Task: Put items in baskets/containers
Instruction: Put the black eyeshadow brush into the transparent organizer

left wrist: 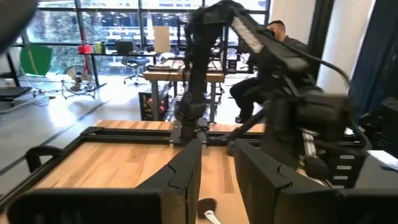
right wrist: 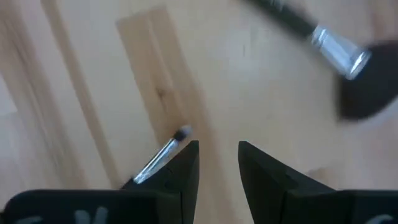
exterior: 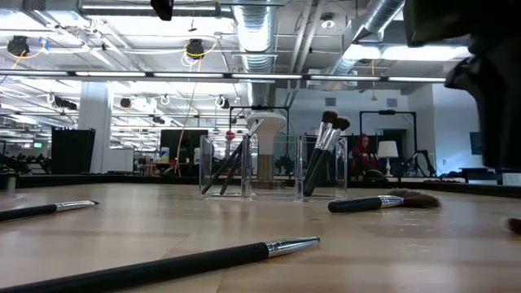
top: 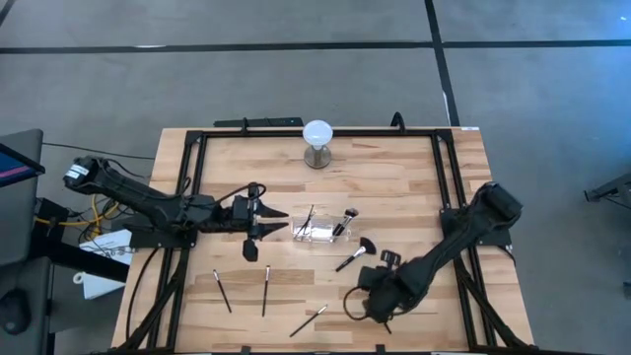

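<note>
The right claw (right wrist: 217, 155) hangs low over the tabletop (top: 394, 177) with its fingers parted and empty, a thin brush (right wrist: 158, 155) lying just beside one finger. The fan brush (top: 355, 254) rests nearby. Several brushes already stand in the clear holder (top: 317, 233). The left claw (top: 258, 221) waits beside the holder, released. These brushes look light, stiff and slippery (likely to roll); pinch mid-handle.

Wooden table (top: 237, 158) bears loose brushes (top: 265, 290), clear holder (top: 317, 235), globe (top: 317, 132).
</note>
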Controlling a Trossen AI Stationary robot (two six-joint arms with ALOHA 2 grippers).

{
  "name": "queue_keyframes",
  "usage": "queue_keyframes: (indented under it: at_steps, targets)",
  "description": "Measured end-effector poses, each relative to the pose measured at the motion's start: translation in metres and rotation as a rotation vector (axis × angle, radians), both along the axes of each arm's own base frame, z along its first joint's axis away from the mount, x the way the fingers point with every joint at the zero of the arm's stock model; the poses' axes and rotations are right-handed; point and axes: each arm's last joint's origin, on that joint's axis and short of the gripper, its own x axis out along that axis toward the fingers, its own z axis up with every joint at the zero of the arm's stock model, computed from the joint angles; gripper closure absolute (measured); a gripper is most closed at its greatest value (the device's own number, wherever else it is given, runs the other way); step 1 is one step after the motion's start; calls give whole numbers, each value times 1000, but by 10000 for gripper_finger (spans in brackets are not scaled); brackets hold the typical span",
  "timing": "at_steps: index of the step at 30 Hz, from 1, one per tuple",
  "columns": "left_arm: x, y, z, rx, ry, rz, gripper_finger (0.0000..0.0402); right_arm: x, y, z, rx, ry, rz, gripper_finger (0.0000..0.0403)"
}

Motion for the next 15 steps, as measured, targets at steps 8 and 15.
queue_keyframes:
  at_steps: [8,15]
  targets:
    - [-1,9,3,22,-14,36,309,10,24,-11,79,87,-121,274]
    - [-1,12,4,50,-17,51,309,4,31,-12,103,77,-220,232]
